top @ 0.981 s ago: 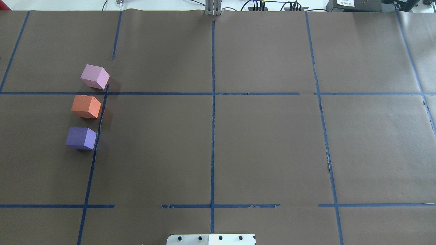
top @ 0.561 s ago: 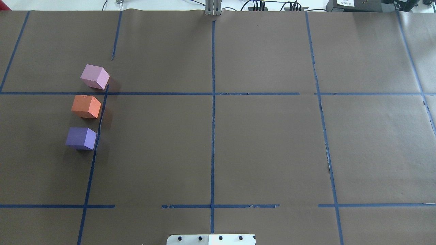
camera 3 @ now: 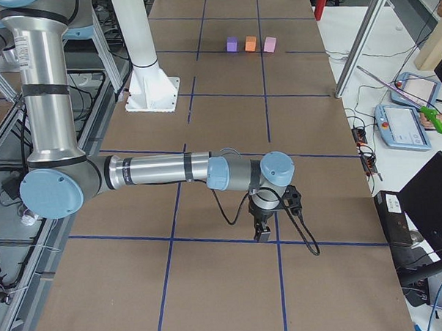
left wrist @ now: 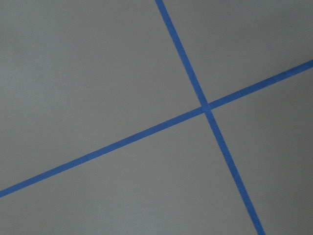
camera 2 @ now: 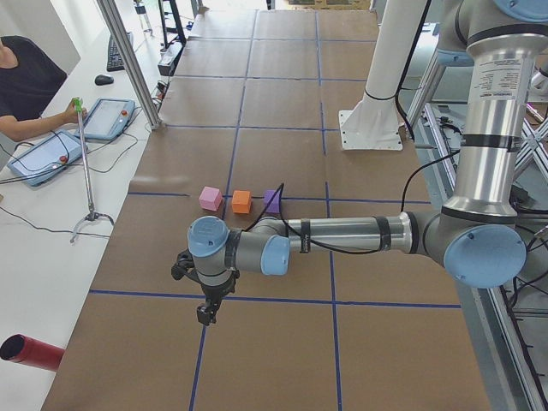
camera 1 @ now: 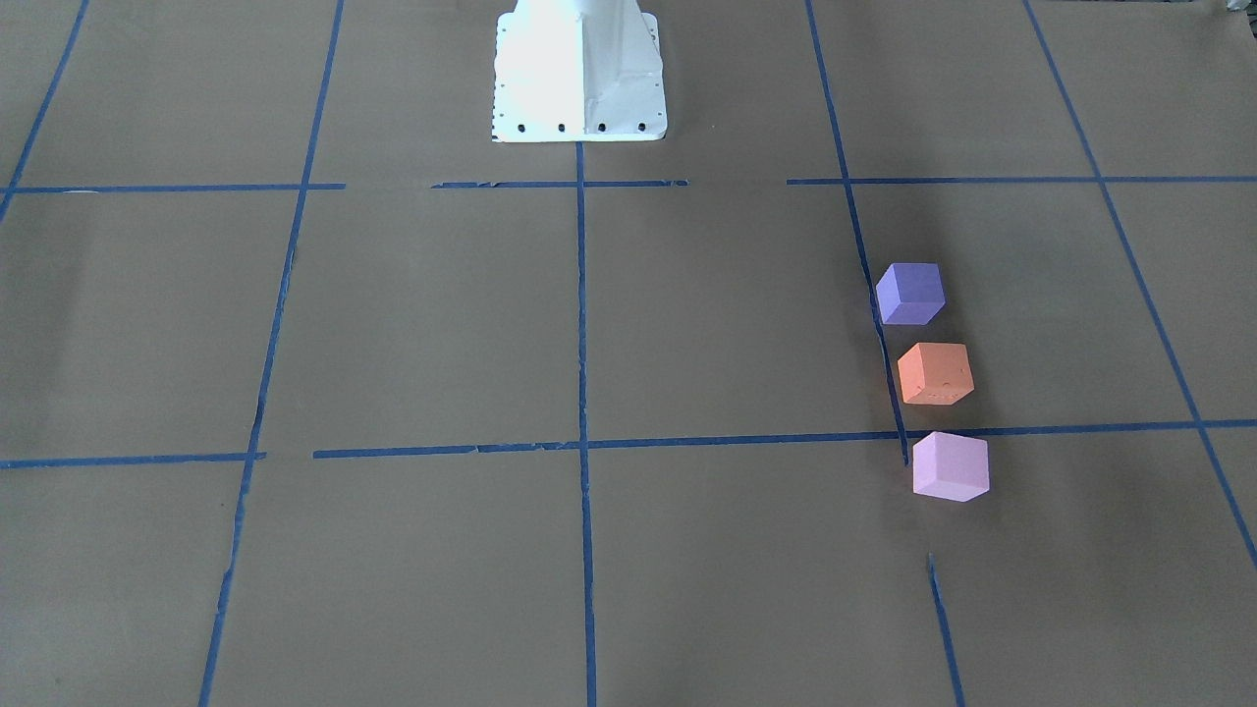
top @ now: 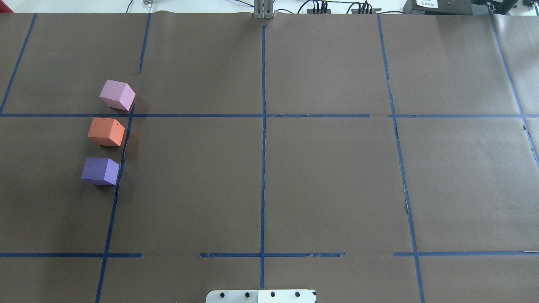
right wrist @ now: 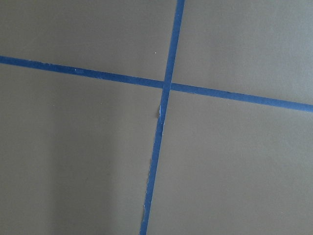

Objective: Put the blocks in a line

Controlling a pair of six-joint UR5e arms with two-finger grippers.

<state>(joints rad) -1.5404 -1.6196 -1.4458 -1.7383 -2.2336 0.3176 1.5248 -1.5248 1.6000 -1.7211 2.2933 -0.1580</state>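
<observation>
Three foam blocks stand in a row on the table's left side, small gaps between them: the pink-lilac block [top: 117,94] farthest from the robot, the orange block [top: 106,131] in the middle, the blue-purple block [top: 100,171] nearest. In the front-facing view they are the blue-purple [camera 1: 910,293], orange [camera 1: 935,373] and pink-lilac [camera 1: 950,466] blocks. My left gripper [camera 2: 205,315] hangs over a tape crossing, well clear of the blocks. My right gripper [camera 3: 262,233] hangs over a tape crossing at the opposite end. I cannot tell whether either is open or shut.
The white robot pedestal [camera 1: 579,74] stands at the robot's edge of the table. Blue tape lines grid the brown paper. A red cylinder [camera 2: 32,353] lies off the table's left end. Tablets [camera 2: 107,118] and a metal post [camera 2: 128,60] stand on the operators' side.
</observation>
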